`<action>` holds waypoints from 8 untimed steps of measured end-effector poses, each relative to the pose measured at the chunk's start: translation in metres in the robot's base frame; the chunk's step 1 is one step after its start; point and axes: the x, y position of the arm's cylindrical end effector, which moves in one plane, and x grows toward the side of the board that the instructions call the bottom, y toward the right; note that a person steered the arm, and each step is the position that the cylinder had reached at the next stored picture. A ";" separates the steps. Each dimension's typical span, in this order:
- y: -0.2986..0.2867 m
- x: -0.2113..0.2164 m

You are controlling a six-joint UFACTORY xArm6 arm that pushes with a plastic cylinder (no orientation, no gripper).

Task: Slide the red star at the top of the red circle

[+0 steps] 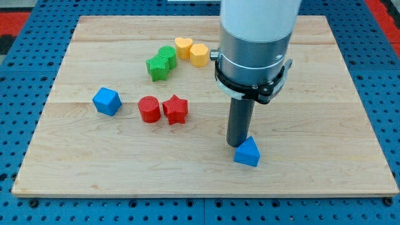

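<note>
My tip (pixel 237 144) against the blue triangle (pixel 247 152), fingerless rod; red star (pixel 175 109) touching the red circle's (pixel 149 109) right.

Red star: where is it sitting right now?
The red star lies left of centre in the camera view, touching the right side of the red circle; my tip is off to its lower right.

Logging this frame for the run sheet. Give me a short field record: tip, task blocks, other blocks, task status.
tip: my tip at the blue triangular block's upper-left edge, contact unclear
red star: beside the red circle, on its right in the view, touching or nearly
blue cube: left of the red circle
top cluster: green blocks, yellow heart, yellow hexagon
status: star not yet above circle
</note>
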 end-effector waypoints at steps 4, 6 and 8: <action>-0.039 0.018; -0.044 -0.080; -0.167 -0.116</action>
